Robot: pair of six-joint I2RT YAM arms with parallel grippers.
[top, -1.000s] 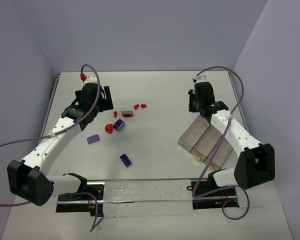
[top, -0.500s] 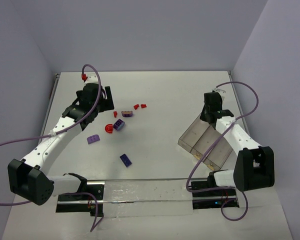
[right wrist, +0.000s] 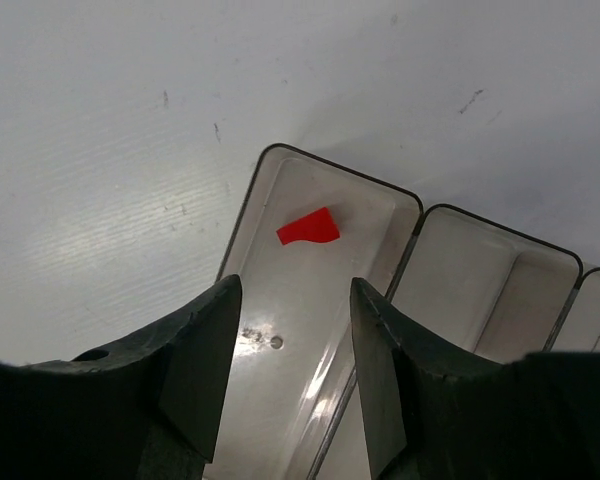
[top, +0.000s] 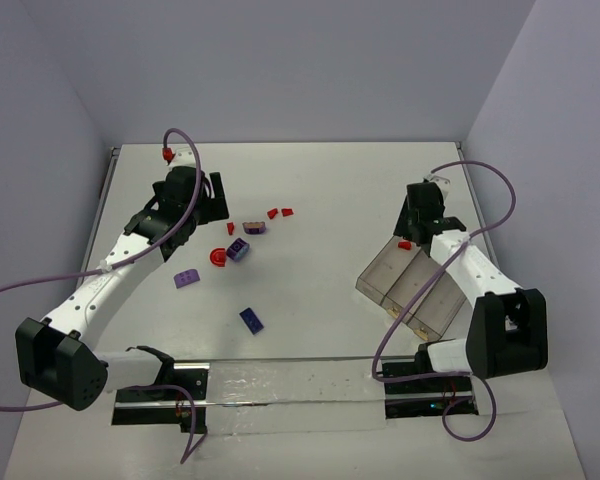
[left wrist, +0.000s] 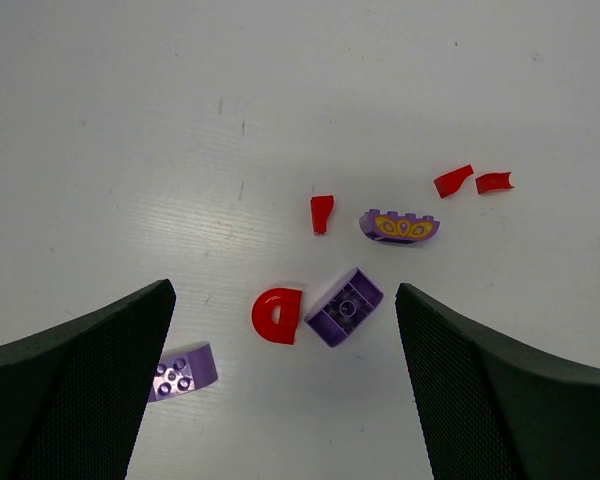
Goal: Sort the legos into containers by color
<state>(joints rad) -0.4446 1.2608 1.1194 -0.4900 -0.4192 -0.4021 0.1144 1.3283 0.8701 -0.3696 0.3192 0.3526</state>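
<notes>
**Spread right gripper [right wrist: 292,300] over end compartment of tray [right wrist: 355,205]**

Jaws apart; holds nothing. Between them, small red lego [right wrist: 309,228] inside that compartment's outline, clear of both fingers. Across the table [top: 310,190], left gripper [left wrist: 283,288]: jaws spread wide, empty, poised over red half-disc [left wrist: 277,315] with light purple brick [left wrist: 344,306] just beside it. Dark blue-violet brick [top: 251,319] apart from these, nearer the arm bases.

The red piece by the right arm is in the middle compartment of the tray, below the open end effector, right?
Not quite. The red piece is in the end compartment of the tray, not the middle one, below the open right end effector. The right wrist view shows it; the middle compartment looks empty there.
</notes>
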